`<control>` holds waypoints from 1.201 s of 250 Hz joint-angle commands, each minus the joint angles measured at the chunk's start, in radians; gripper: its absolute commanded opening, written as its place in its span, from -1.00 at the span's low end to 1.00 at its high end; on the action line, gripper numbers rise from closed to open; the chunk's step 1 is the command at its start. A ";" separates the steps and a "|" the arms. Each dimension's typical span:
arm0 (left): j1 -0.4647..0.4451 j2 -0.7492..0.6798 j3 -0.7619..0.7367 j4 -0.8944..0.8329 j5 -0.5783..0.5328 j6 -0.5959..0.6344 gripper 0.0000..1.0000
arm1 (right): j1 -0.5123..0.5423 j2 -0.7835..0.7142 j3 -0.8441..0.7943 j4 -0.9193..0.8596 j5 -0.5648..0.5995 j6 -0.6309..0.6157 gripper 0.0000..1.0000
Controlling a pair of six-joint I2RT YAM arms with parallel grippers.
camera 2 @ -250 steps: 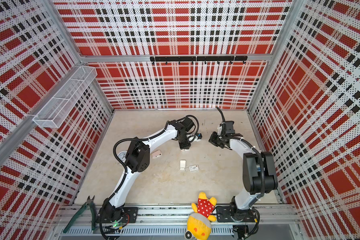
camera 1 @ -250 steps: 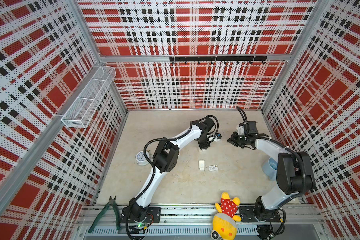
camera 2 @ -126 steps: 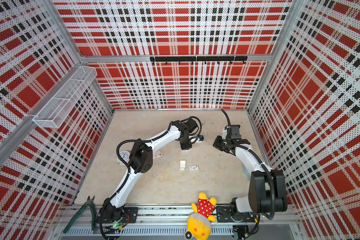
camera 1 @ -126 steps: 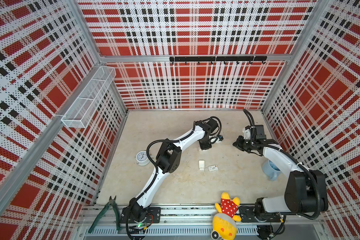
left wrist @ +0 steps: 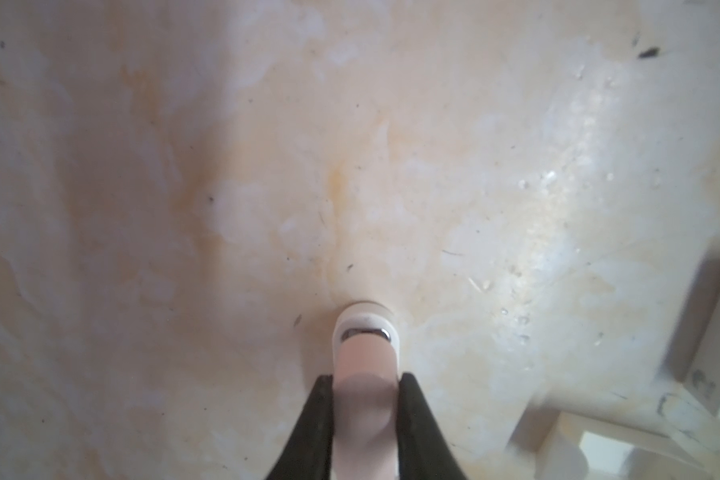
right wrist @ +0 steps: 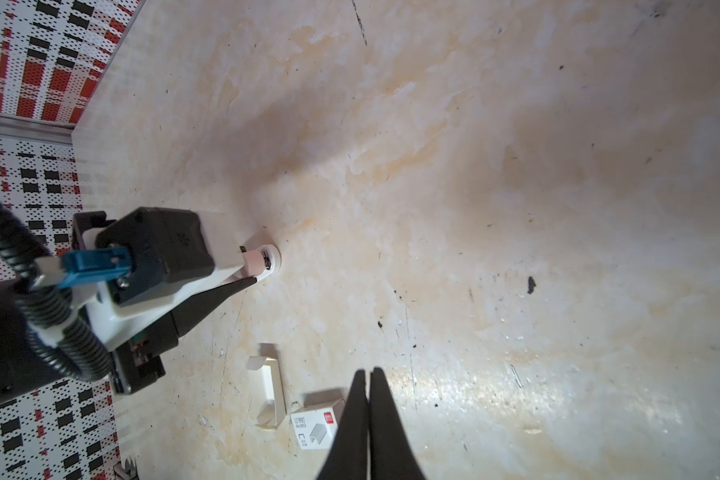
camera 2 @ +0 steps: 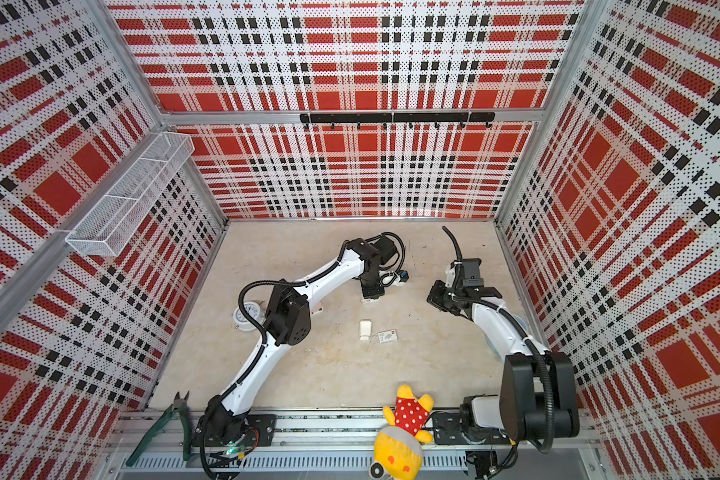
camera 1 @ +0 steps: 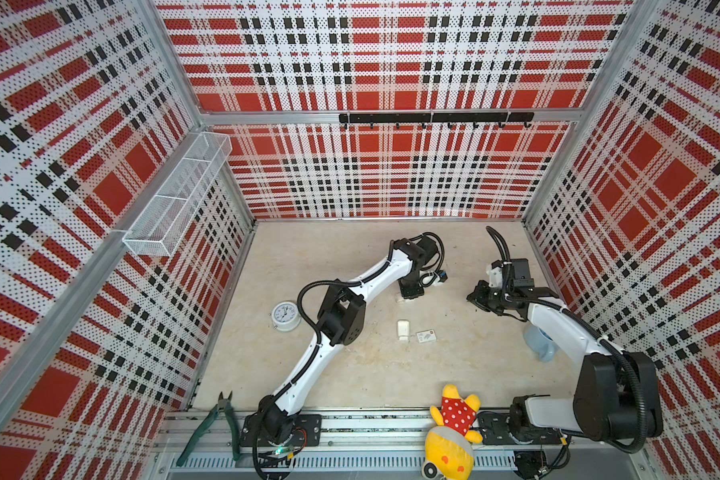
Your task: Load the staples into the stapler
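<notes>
We look down on a beige marbled table (camera 1: pixel 454 374). The left arm (camera 1: pixel 377 272) reaches from the front edge towards the back, and the right arm (camera 1: pixel 558 328) bends in along the right edge.

A yellow plush toy (camera 1: pixel 454 428) lies on the rail at the front edge, and green-handled pliers (camera 1: pixel 213 424) lie by the front left corner. A white clock (camera 1: pixel 285 316) sits near the left edge. A pale blue cup (camera 1: pixel 535 340) stands near the right edge, partly under the right arm.

The left gripper (left wrist: pixel 366 376) is clenched on the pink stapler (left wrist: pixel 364 353). It holds the stapler flat on the table, between the middle and the back edge.

The right gripper (right wrist: pixel 368 372) hangs over the table, well apart from the stapler. Its fingers (right wrist: pixel 356 399) are pressed together with nothing between them.

Near the table's middle lies an open white card tray (camera 1: pixel 403 330). Just beside it is the small white staple box (camera 1: pixel 426 336), with its orange corner mark and grey picture. We cannot make out the staples themselves in any view.
</notes>
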 commanded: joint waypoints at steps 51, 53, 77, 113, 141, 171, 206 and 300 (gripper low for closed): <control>-0.025 0.153 -0.081 -0.214 0.048 0.025 -0.83 | 0.001 -0.077 -0.052 0.005 0.000 0.001 -0.85; -0.025 0.153 -0.081 -0.214 0.047 0.026 -0.83 | 0.001 -0.077 -0.053 0.005 0.001 0.001 -0.85; -0.025 0.155 -0.075 -0.215 0.052 0.025 -0.83 | 0.001 -0.081 -0.058 0.008 0.003 0.002 -0.85; -0.029 0.169 -0.053 -0.249 0.052 0.028 -0.83 | 0.001 -0.071 -0.055 0.015 -0.012 0.004 -0.85; -0.032 0.170 -0.050 -0.266 0.059 0.022 -0.83 | 0.001 -0.062 -0.056 0.026 -0.019 0.007 -0.85; -0.041 0.154 -0.065 -0.268 0.093 0.009 -0.83 | 0.001 -0.050 -0.063 0.044 -0.030 0.011 -0.85; -0.058 0.159 -0.068 -0.267 0.096 0.001 -0.83 | 0.001 -0.033 -0.069 0.054 -0.032 0.011 -0.85; -0.075 0.186 -0.073 -0.304 0.144 -0.002 -0.83 | 0.001 -0.019 -0.087 0.074 -0.036 0.013 -0.85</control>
